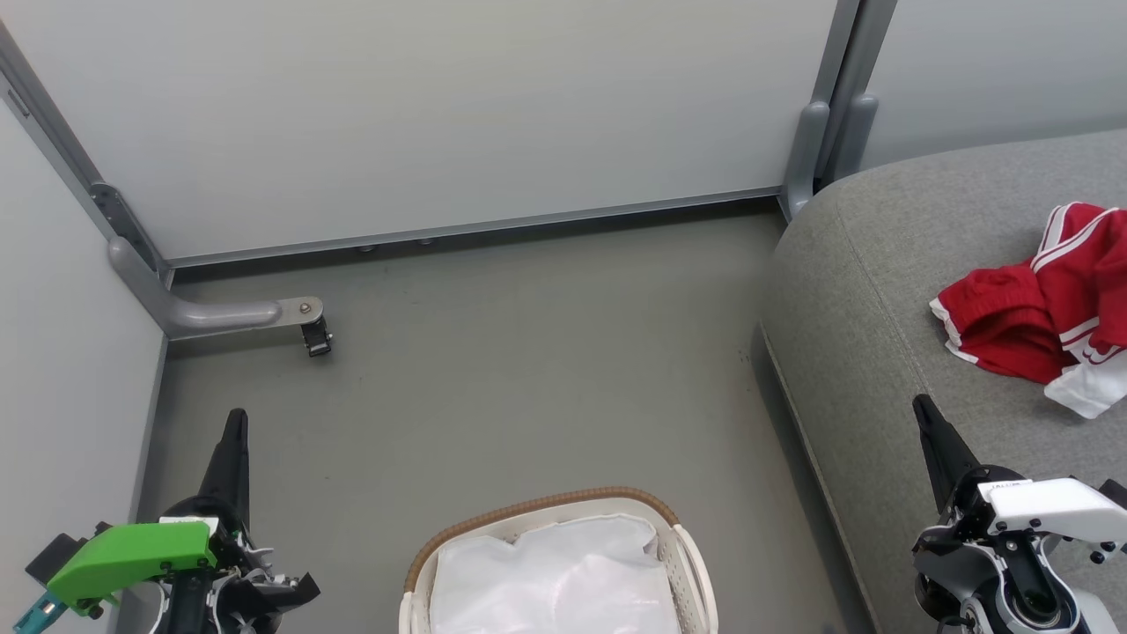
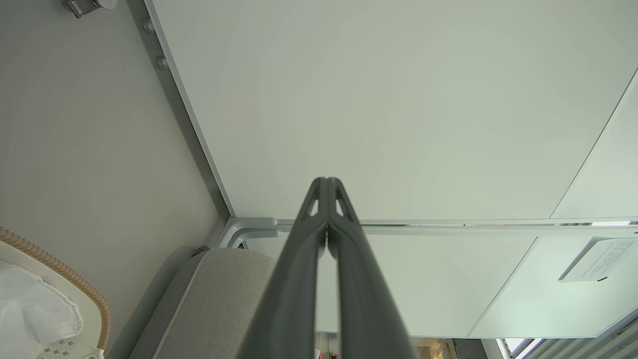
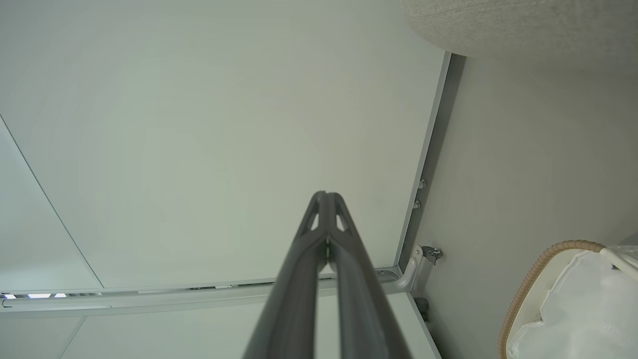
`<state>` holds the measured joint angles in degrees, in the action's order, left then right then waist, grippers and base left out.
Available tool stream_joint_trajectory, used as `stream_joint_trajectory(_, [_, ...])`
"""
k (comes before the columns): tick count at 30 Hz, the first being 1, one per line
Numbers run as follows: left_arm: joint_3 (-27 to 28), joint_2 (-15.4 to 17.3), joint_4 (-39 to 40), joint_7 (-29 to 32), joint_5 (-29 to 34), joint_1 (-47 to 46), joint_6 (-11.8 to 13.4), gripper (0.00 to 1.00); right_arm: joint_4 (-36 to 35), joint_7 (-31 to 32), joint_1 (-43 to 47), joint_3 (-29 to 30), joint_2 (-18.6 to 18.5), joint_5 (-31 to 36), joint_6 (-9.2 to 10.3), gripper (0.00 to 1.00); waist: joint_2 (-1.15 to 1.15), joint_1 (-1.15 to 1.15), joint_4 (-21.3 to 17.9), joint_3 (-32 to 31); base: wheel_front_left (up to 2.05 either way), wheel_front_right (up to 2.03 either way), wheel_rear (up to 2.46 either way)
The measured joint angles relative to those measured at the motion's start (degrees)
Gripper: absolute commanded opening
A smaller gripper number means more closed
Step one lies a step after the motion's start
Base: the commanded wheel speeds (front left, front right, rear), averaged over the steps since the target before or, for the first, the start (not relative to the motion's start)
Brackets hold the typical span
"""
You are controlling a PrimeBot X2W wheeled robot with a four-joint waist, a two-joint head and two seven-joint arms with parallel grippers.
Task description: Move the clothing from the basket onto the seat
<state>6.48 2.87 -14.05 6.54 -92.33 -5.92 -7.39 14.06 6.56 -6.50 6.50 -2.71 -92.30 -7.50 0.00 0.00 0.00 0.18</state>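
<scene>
- Red clothing (image 1: 1043, 299) with white stripes and trim, crumpled in a heap on the grey seat (image 1: 880, 352), at the right of the head view, well apart from the basket.
- White perforated basket (image 1: 546, 509) with a brown woven rim, standing on the floor (image 1: 528, 370) near the seat with a strip of floor between; inside, a rumpled white liner (image 1: 555, 572).
- Left claw (image 1: 235, 416) at lower left, over the floor, left of the basket; drawn narrow, fingers (image 2: 294, 289) meeting at the tips in the left wrist view, gripping nothing.
- Right claw (image 1: 921, 405) at lower right, over the near part of the seat, close to the clothing yet apart from it; likewise narrow, fingers (image 3: 294, 299) touching at the tips in the right wrist view, nothing held.
- Behind the floor, a pale wall panel (image 1: 423, 114) in a grey metal frame.
</scene>
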Motion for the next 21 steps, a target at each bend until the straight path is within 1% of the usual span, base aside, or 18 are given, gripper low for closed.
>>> stream_joint_trajectory(21, [0.0, 0.0, 0.0, 0.0, 0.0, 0.0, 0.0, 0.0, 0.0, 0.0, 0.0, 0.0, 0.0, 0.0, 0.0, 0.0, 0.0, 0.0, 0.0, 0.0, 0.0, 0.0, 0.0])
